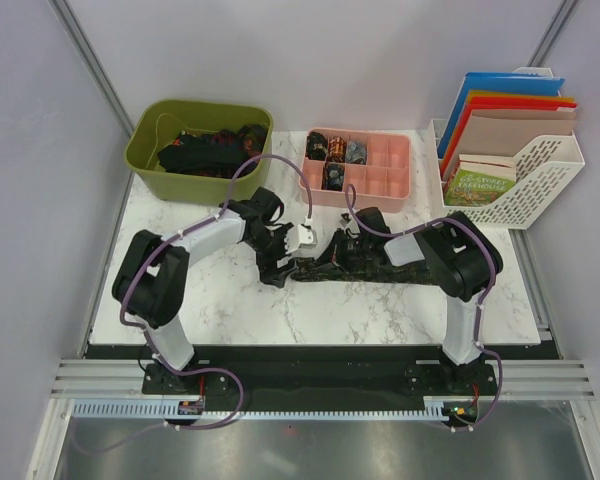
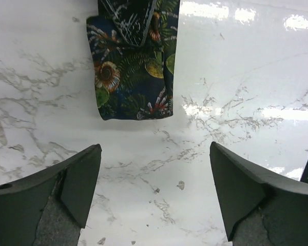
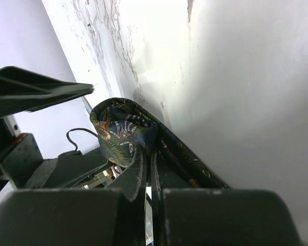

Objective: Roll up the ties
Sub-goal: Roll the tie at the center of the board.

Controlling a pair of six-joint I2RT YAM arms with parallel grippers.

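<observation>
Left gripper [image 2: 154, 189] is wide open rn, both fingers [image 2: 66, 189] spread far apart w/ only bare marble table [image 2: 246, 77] showing between them. It hangs low over the tabletop, and the squared-off end of the tie [image 2: 131, 66] lies flat just beyond the fingertips, not touching them. Up close the fabric is dark w/ ferns, shells and orange-ish bits.

Right gripper [image 3: 148, 154] is the opposite: fingers pressed together and pinching the tie, w/ a folded loop of fabric bulging out just past the tips. Can't tell from the wrist cam how much fabric is actually clamped, it's too dark down there.

From the top cam the tie runs left to right across the middle of the table, between the two arms, laid out straight and mostly smooth, only folded up at its left end. Its left end sits near the open gripper, and its right part goes under the right arm's wrist.

Far side of the table, left to right:
- green bin [image 1: 195, 178] w/ a heap of dark ties [image 1: 205, 150] inside
- pink divided tray [image 1: 385, 180] w/ a few rolled ties [image 1: 332, 150] in its left-hand compartments
- white rack [image 1: 540, 185] at the far right, holding colored folders [image 1: 500, 100] and a couple of books [image 1: 478, 180]

Purple cables [image 1: 235, 180] run along both arms.
</observation>
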